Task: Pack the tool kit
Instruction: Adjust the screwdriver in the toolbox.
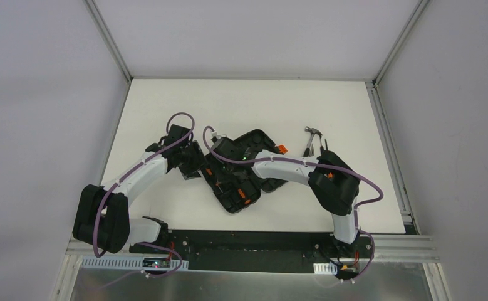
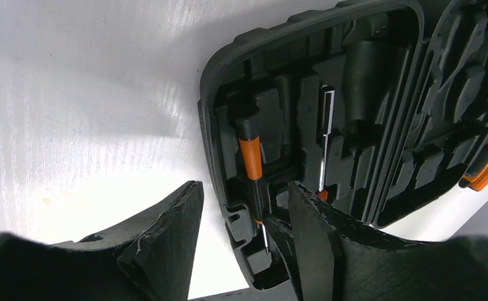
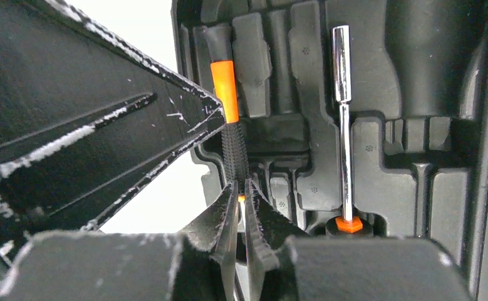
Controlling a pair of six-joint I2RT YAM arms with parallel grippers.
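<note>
One black case (image 1: 257,138) lay open in the middle of the white tabletop (image 1: 166,106), its two moulded halves spread flat and side by side. One hammer (image 1: 314,138) lay on the tabletop just to the right of the case, outside it and apart from both arms. In the half of the case nearer the arms, at least three tools sat in their slots. One was a small screwdriver (image 2: 251,160) with an orange and black handle and a knurled neck. Another was a chrome-shafted driver (image 3: 341,63) with an orange collar at its base, lying parallel to the first, a few slots away. One more orange-handled tool (image 2: 487,168) showed in the other half, too cropped to identify. The left fingers (image 2: 166,232) stood open, astride the rim of the case at its corner, one over the tabletop and one over the slots. The right fingers (image 3: 225,219) were almost together at the thin end of the small screwdriver. Whether they actually pinched it could not be told.
</note>
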